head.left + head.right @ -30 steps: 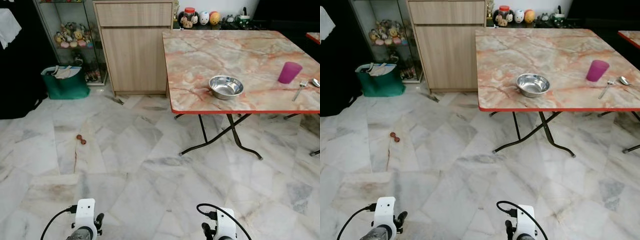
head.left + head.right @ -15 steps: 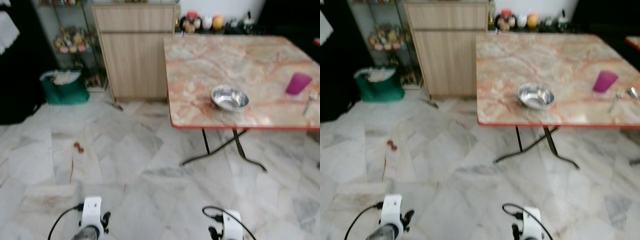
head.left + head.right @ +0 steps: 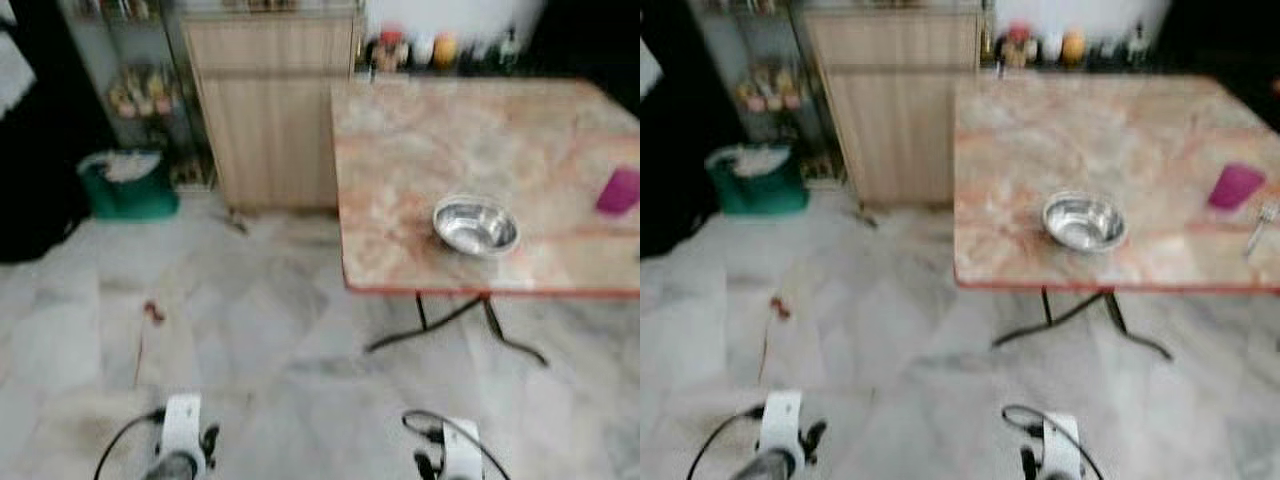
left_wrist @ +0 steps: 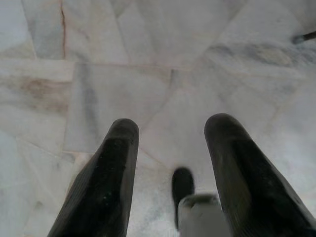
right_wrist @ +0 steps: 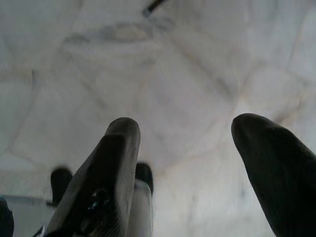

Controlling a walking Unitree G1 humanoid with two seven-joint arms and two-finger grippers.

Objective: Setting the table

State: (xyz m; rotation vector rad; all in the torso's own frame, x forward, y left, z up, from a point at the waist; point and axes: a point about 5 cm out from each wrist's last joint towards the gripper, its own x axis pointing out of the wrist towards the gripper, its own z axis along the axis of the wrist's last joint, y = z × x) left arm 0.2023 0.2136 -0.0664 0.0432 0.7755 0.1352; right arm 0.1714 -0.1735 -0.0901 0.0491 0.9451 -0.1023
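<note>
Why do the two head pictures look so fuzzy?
Both eye views are smeared by motion blur: the steel bowl, purple cup and table have soft edges. The wrist views are sharper, showing black fingers over marble floor.

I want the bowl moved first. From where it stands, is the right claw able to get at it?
Probably not yet. The right claw hangs open high over the floor, and the steel bowl sits on the table well ahead, floor between.
</note>
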